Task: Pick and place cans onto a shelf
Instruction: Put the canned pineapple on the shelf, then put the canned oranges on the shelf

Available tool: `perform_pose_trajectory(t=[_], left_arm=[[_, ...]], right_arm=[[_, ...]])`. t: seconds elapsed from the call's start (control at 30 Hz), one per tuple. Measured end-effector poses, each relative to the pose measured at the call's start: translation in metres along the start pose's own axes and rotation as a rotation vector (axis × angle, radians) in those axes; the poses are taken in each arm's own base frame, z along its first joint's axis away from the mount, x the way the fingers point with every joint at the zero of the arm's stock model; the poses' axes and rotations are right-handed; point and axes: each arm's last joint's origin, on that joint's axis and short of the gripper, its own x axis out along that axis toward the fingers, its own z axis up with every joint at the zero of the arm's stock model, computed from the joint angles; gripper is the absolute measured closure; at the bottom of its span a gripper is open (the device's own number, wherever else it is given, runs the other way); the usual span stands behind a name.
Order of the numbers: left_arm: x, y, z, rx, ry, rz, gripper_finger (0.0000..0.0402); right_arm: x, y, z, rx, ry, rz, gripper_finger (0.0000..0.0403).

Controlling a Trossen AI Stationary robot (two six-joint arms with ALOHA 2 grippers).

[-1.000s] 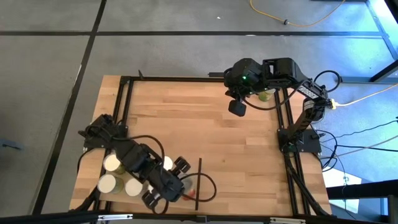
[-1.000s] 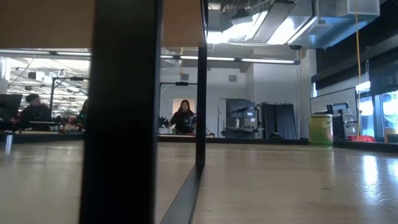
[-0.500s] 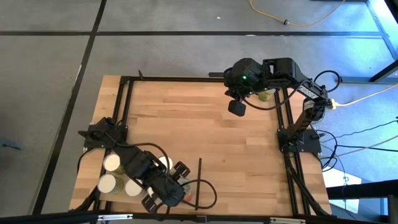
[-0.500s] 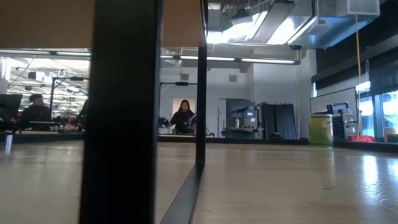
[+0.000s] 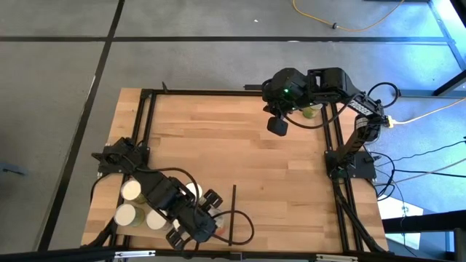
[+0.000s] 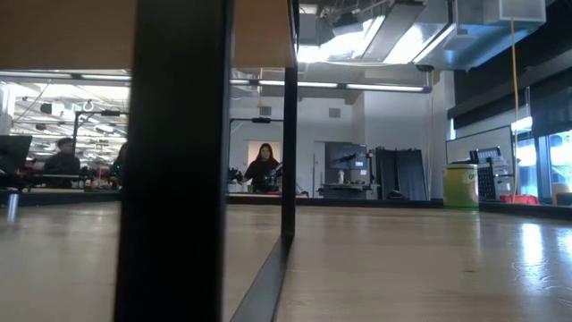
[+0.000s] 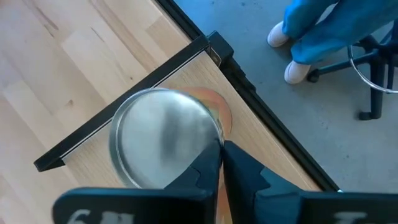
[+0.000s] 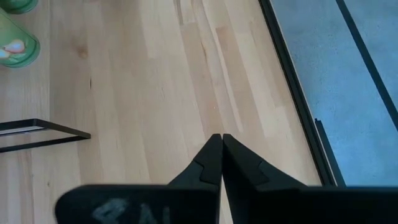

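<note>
An orange-sided can (image 7: 219,113) with a pale round top (image 7: 163,134) stands upright on the shelf's pale wood (image 7: 256,142), beside its thin dark divider (image 7: 124,102), at the table's near edge. My left gripper (image 7: 222,147) (image 5: 198,227) is shut, its tips over the can's rim. Three cream-topped cans (image 5: 131,191) (image 5: 125,215) (image 5: 155,219) stand upright at the table's near left. My right gripper (image 8: 222,138) (image 5: 277,126) hangs shut above bare tabletop at the far right, near a green can (image 5: 309,112). My left gripper slants down from above with its shut fingertips (image 7: 210,163) at the edge of the can's top rim (image 7: 217,132). The left finger covers part of the top. Whether the tips touch the rim, I cannot tell. The can stands upright on the shelf.
A black frame (image 5: 149,116) runs round the tabletop. In the low view the shelf's dark uprights (image 6: 170,179) (image 6: 290,125) stand close by, with a green can (image 6: 460,186) far off. Green cans (image 8: 15,46) show in the right wrist view. A person's shoes and chair (image 7: 298,50) are beyond the near edge.
</note>
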Motion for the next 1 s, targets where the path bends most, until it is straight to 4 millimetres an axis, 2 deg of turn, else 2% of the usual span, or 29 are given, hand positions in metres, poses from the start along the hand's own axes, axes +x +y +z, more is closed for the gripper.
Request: perform_pose_trajectory(t=[0.27, 0.73, 0.87, 1.0], left_arm=[[0.000, 0.000, 0.000, 0.000, 0.000, 0.003, 0.0362], [-0.001, 0.001, 0.000, 0.000, -0.001, 0.034, 0.0362], [-0.018, 0.003, -0.003, -0.003, -0.040, 0.090, 0.0362], [-0.051, 0.009, -0.005, -0.076, -0.171, 0.180, 0.0362]], right_arm=[[0.000, 0.000, 0.000, 0.000, 0.000, 0.000, 0.0389], [-0.001, 0.000, 0.000, -0.028, 0.000, 0.001, 0.0389], [-0.012, -0.002, -0.002, -0.030, -0.037, 0.001, 0.0389], [-0.039, -0.006, -0.012, -0.040, -0.102, -0.017, 0.0389]])
